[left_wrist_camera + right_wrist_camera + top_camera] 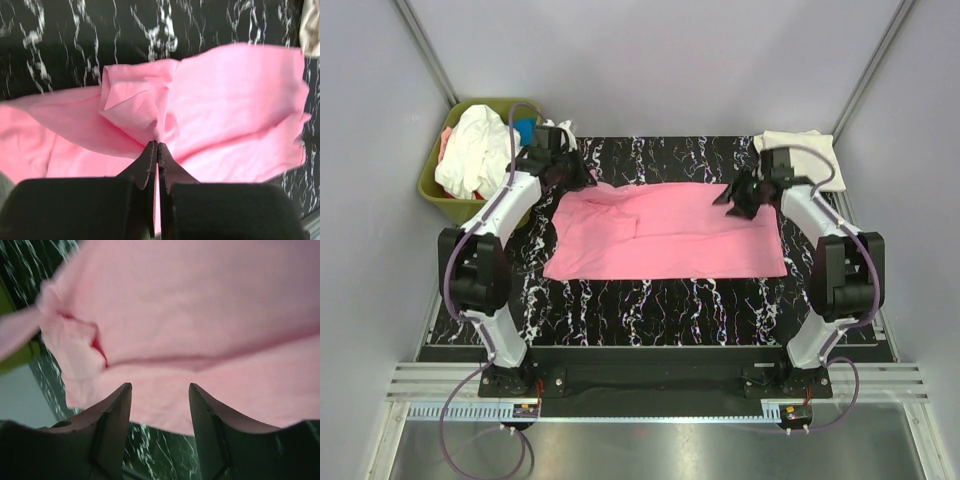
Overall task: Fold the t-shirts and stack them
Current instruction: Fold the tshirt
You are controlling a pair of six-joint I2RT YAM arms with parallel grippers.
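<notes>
folding step, judging by the grips: at ten o'clock the left gripper (pixel 156 144) is pinching a pleat of the pink t-shirt (pixel 665 240) lying spread at centre. at two o'clock the right gripper (pixel 160 386) is hovering wide open, probably needing to clamp its corner next.

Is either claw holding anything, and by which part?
The left gripper is shut on the pink shirt, pinching a bunched fold near its far left corner. The right gripper is open over the shirt, holding nothing.

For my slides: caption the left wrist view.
Left gripper pinches a fold of the pink t-shirt on the black table.
</notes>
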